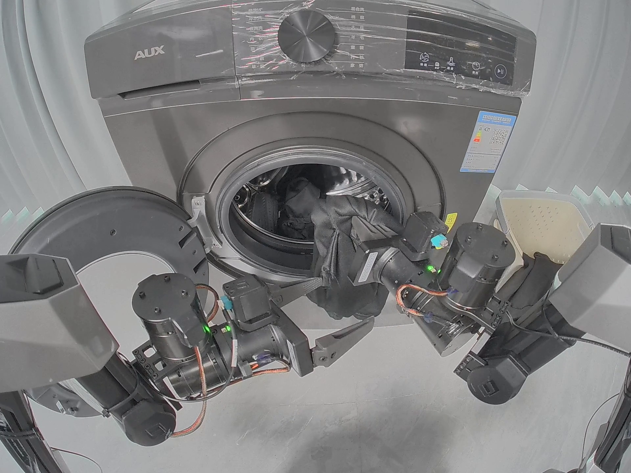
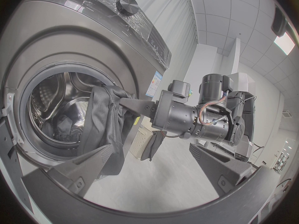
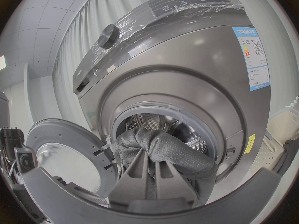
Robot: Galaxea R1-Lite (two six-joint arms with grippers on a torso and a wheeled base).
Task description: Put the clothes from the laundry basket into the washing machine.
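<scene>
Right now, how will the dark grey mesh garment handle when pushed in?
Likely floppy: the dark grey mesh garment folds over the right gripper and hangs below the opening rim. Probably light: one pinch holds it. Tail may trail outside.

Logo [image 1: 149, 52] and sticker [image 1: 487, 142] on washing machine [image 1: 158, 133]

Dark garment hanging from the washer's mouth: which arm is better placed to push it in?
Right, most likely. The right gripper is shut on the dark garment at the drum opening; the left gripper is open, lower down and holding nothing.
</scene>
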